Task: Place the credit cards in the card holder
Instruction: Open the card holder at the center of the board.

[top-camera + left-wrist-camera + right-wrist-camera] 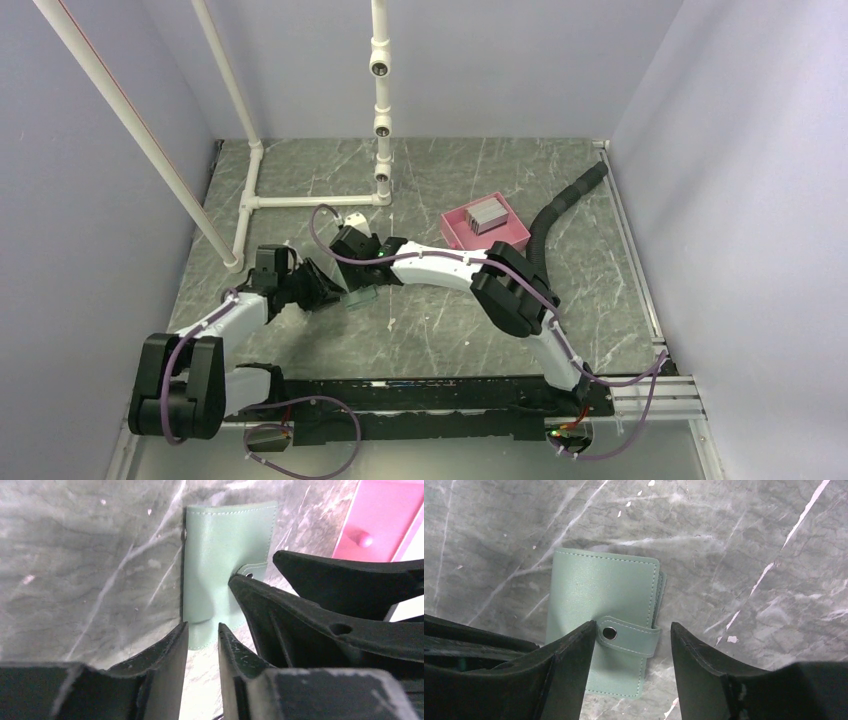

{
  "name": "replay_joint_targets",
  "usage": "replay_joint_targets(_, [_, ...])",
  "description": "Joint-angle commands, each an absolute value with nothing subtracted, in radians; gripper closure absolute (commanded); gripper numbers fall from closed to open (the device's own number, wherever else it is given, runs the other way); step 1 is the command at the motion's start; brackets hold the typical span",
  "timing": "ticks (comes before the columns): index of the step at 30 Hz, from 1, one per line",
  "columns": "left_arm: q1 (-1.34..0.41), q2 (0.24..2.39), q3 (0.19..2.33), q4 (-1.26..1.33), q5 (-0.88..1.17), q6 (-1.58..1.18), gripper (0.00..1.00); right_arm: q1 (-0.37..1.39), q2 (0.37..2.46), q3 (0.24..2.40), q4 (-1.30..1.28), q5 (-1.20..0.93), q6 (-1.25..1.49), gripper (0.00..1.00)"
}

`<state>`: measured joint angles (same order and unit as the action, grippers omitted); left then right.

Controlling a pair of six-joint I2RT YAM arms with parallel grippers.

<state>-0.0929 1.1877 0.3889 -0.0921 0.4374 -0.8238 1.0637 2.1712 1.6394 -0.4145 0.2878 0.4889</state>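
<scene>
1. The holder (594, 595) is lying flat on the surface (749, 555), snapped closed, so no card can be going in yet.
2. The right claw (633, 630) is hanging spread astride the tab (629, 637), seemingly aiming to unsnap it.
3. The left claw (202, 630) is moving and closing beside the holder's edge, likely to steady it; I cannot tell whether it is gripping.
4. The cards (487, 213) are lying stacked in the tray (495, 238), well apart.
</scene>
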Motion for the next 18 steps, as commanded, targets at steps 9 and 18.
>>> replay_joint_targets(9, [-0.003, 1.341, 0.541, 0.052, 0.631, -0.908, 0.86, 1.065, 2.167, 1.604, -0.358, 0.268, 0.469, 0.62])
replay_joint_targets(18, [-0.003, 1.513, 0.543, 0.146, 0.65, -0.926, 0.95, 1.055, 2.133, 1.563, -0.313, 0.235, 0.499, 0.93])
